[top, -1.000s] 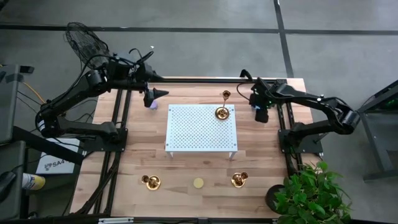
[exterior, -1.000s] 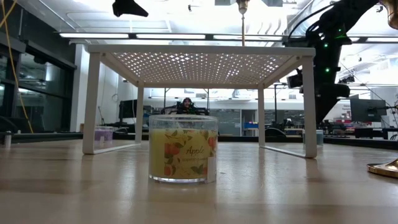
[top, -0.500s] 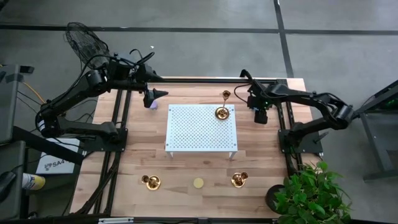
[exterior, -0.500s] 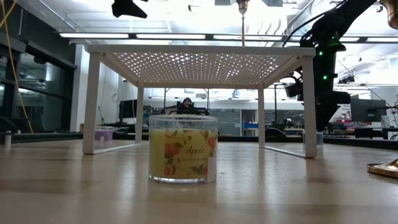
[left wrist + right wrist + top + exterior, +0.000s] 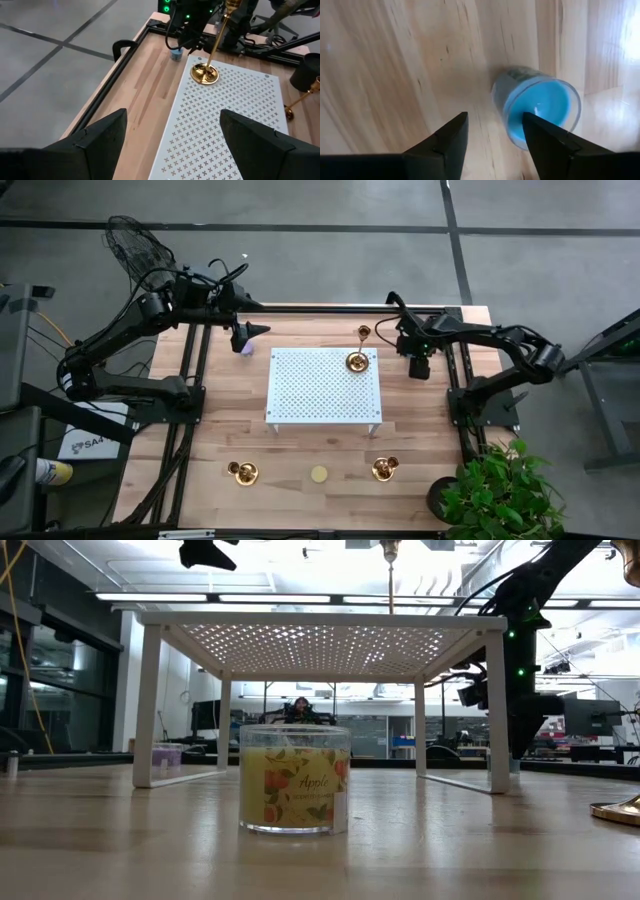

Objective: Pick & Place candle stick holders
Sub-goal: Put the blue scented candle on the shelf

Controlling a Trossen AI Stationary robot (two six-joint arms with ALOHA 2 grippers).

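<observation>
One gold candle stick holder (image 5: 357, 360) stands upright by its round base on the far right corner of the white perforated rack (image 5: 320, 390); it also shows in the left wrist view (image 5: 205, 74). Two more holders (image 5: 243, 472) (image 5: 384, 469) stand on the wood table near its front edge. My left gripper (image 5: 262, 330) is open and empty in the air off the rack's far left corner (image 5: 172, 117). My right gripper (image 5: 412, 352) is open, points down and hangs over a blue candle in a glass (image 5: 542, 112), right of the rack.
A yellow candle jar (image 5: 295, 778) stands near the table's front edge (image 5: 318, 474). A purple candle (image 5: 244, 350) sits below my left gripper. The rack stands on four legs. A potted plant (image 5: 495, 490) is on the table's near right corner.
My right gripper has gone down and a little toward the table's left edge, closer to the rack's far right corner. Its arm has drawn in with it. The holders have kept still.
</observation>
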